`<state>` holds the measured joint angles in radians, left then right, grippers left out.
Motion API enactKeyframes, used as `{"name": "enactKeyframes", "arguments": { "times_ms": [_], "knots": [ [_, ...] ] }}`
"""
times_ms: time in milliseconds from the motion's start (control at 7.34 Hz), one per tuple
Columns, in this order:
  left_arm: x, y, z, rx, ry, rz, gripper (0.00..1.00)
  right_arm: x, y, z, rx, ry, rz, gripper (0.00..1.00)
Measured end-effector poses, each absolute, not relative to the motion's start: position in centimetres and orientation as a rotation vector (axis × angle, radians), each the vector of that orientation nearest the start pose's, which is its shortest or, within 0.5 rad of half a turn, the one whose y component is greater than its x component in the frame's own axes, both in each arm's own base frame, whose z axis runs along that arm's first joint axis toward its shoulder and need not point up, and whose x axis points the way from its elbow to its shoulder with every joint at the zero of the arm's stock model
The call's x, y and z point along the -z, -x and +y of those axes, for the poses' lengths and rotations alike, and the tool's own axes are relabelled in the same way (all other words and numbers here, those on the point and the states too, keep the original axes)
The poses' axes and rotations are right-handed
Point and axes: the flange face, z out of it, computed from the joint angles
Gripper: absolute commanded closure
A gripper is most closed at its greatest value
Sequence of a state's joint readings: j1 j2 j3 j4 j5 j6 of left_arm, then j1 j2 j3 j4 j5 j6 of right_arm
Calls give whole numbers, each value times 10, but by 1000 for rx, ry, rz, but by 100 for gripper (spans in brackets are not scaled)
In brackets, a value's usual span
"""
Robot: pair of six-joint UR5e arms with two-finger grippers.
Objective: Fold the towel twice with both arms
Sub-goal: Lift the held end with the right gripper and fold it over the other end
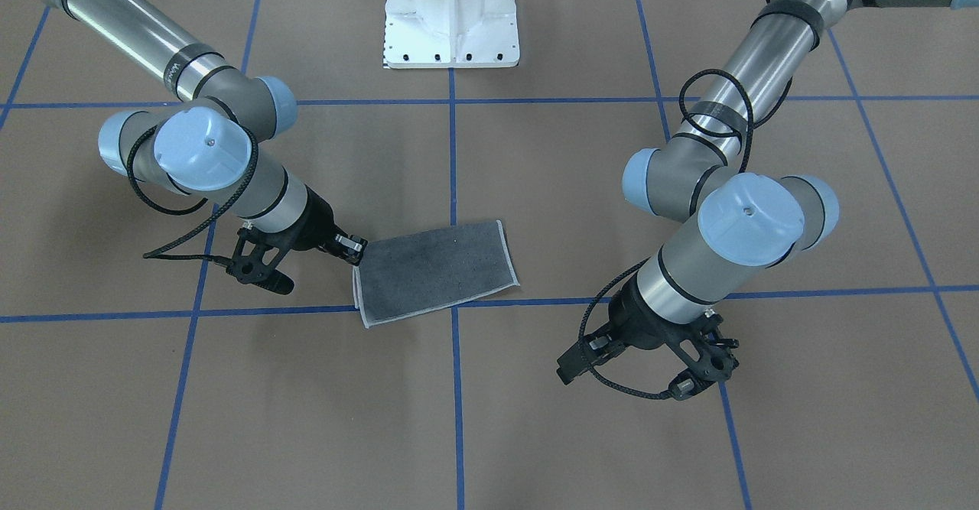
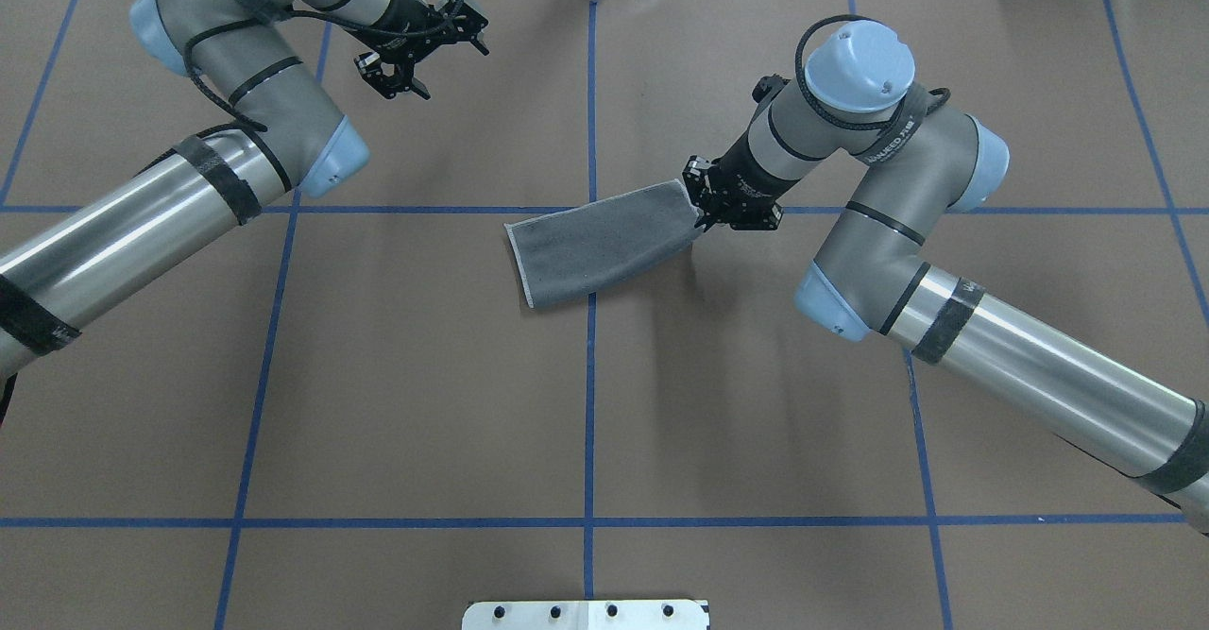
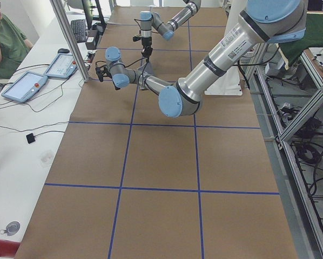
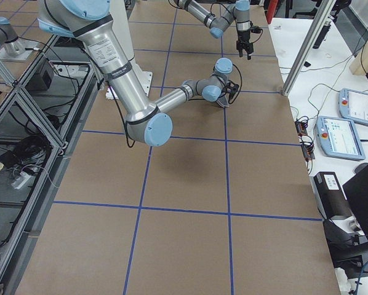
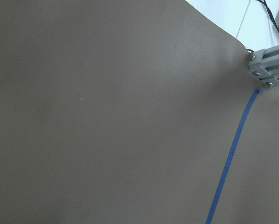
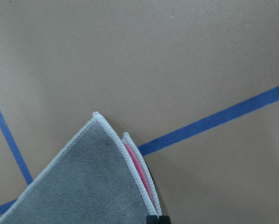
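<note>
The towel (image 2: 600,245) lies folded to a narrow rectangle near the table's middle, dark grey side up with light edging. My right gripper (image 2: 701,205) is shut on its short end nearest the right arm. The right wrist view shows that corner (image 6: 83,186) as two stacked layers with pink between them, held at the frame's bottom edge. From the front, the same gripper (image 1: 353,248) pinches the towel (image 1: 434,269) at its left end. My left gripper (image 2: 416,54) hovers open and empty near the table's far edge, well away from the towel.
Brown paper with a blue tape grid (image 2: 590,375) covers the table. The white pedestal base (image 1: 451,13) stands at the robot's side. An aluminium bracket (image 5: 268,70) sits at the far edge. A person (image 3: 5,38) sits at a side desk with pendants.
</note>
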<state>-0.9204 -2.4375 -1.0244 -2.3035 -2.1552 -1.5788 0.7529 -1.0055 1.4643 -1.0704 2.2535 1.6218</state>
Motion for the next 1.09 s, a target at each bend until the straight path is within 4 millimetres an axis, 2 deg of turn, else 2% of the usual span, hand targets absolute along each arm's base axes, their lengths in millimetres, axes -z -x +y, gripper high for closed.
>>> {"name": "enactKeyframes", "arguments": {
  "times_ms": [136, 272, 409, 545, 681, 1090],
  "knots": [
    [-269, -433, -698, 517, 25, 1160, 1, -299, 459, -496, -355, 326, -1107, 100],
    [-269, -433, -698, 516, 25, 1159, 0, -281, 470, -455, -321, 385, -1124, 100],
    [-269, -432, -699, 515, 22, 1159, 0, -261, 494, -416, -278, 439, -1132, 100],
    [-270, -430, -700, 510, 16, 1157, 1, -245, 516, -389, -241, 465, -1137, 100],
    [-271, -428, -702, 507, 9, 1156, 0, -233, 533, -376, -224, 467, -1140, 100],
    [-273, -426, -703, 503, 4, 1153, 0, -212, 573, -384, -228, 441, -1136, 100]
  ]
}}
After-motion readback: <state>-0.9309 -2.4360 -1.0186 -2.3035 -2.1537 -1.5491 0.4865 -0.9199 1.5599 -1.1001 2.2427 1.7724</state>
